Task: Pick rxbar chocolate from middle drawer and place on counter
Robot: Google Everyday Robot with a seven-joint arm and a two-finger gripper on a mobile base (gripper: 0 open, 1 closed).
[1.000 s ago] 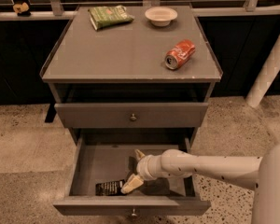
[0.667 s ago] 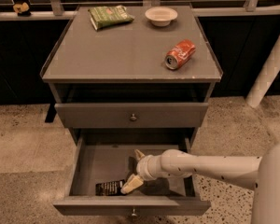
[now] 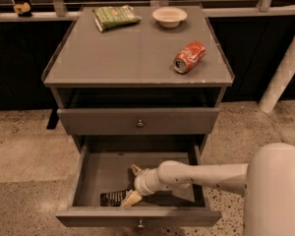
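The middle drawer (image 3: 137, 217) is pulled open at the bottom of the cabinet. The rxbar chocolate (image 3: 112, 198), a flat black bar with white lettering, lies on the drawer floor near the front, left of centre. My gripper (image 3: 132, 185) reaches into the drawer from the right. One beige finger (image 3: 131, 198) rests at the bar's right end, the other finger (image 3: 135, 169) points toward the drawer's back. The counter (image 3: 132, 50) is the grey top of the cabinet.
On the counter lie a green snack bag (image 3: 115, 16) at the back left, a white bowl (image 3: 169, 16) at the back, and a red can (image 3: 189, 56) on its side at the right. A shut knobbed drawer front (image 3: 139, 121) sits above the open drawer. A white post (image 3: 284, 68) stands right.
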